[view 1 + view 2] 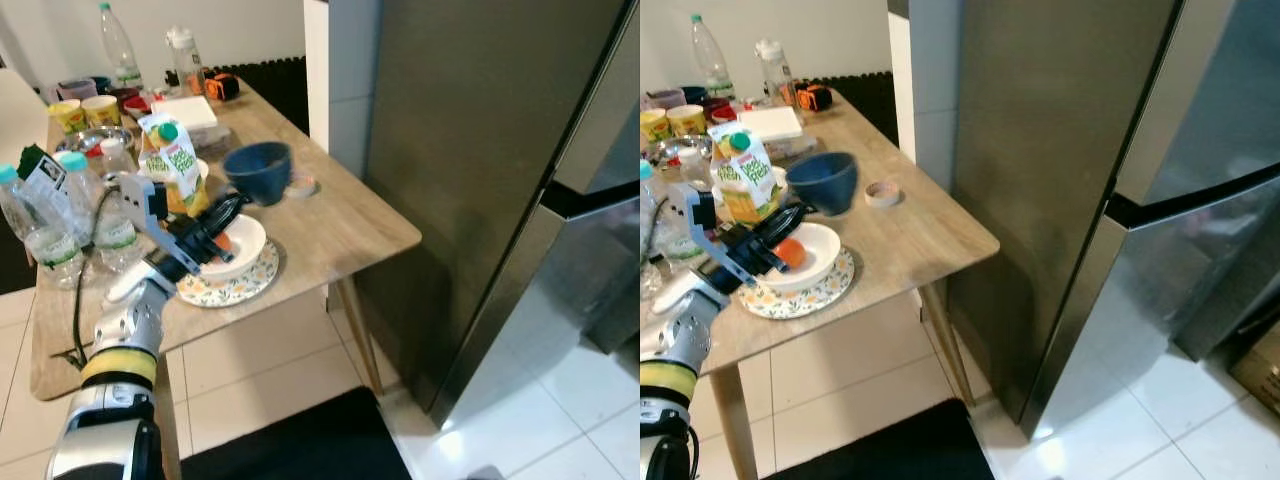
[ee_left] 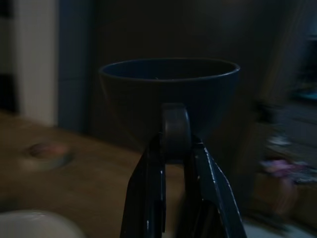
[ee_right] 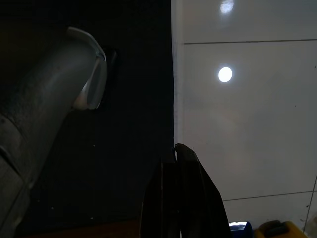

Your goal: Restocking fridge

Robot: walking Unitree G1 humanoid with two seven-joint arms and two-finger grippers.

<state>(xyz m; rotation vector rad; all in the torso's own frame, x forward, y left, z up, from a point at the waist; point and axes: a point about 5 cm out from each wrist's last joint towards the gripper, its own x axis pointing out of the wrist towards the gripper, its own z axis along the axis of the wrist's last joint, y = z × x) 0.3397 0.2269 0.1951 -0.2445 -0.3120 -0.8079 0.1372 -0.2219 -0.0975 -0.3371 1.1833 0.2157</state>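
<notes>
Looming on my right is the steel fridge [image 1: 480,190], both doors closed, just beside the wooden table [image 1: 340,225]. On the table's near part I see a patterned plate [image 1: 830,285] carrying a white bowl [image 1: 820,250] with something orange inside. Behind the bowl stands a juice carton [image 1: 740,180], with a blue bowl [image 1: 258,172] next to it. My left gripper [image 1: 235,208] hangs over the white bowl, jaws closed on the blue bowl, holding it up. My right gripper [image 3: 177,163] hangs toward the floor, jaws pressed together, empty.
</notes>
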